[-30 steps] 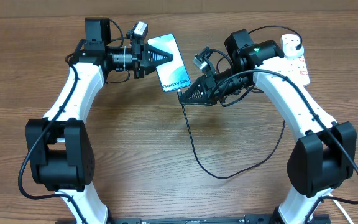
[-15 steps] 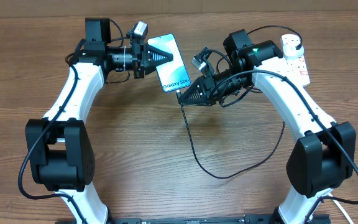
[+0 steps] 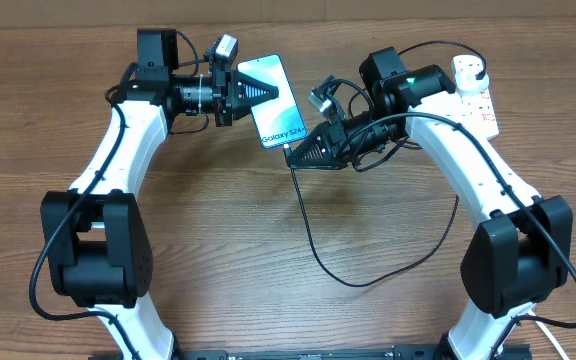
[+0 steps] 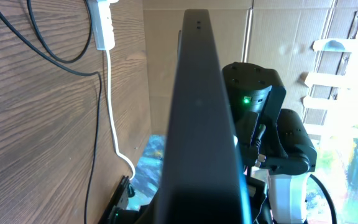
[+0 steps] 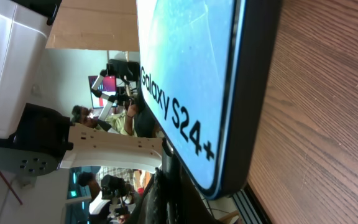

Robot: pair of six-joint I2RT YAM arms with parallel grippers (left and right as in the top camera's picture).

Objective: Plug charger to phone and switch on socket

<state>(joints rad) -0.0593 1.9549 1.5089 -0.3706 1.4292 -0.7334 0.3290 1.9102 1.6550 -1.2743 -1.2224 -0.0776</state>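
Note:
The phone (image 3: 275, 100) has a light blue screen with "Galaxy S24+" text and is held tilted above the table. My left gripper (image 3: 258, 91) is shut on its upper left edge; in the left wrist view the phone's dark edge (image 4: 201, 124) fills the middle. My right gripper (image 3: 296, 155) is shut on the charger's connector tip at the phone's bottom edge. The thin black charger cable (image 3: 313, 240) hangs down in a loop on the table. In the right wrist view the phone (image 5: 191, 87) is close against the connector (image 5: 166, 180). The white socket (image 3: 475, 85) lies at the far right.
A white plug (image 3: 474, 70) sits in the socket's far end. The socket's end and its thick white cord (image 4: 112, 118) show in the left wrist view. Both arms' bases stand at the table's front edge. Cardboard panels line the back edge.

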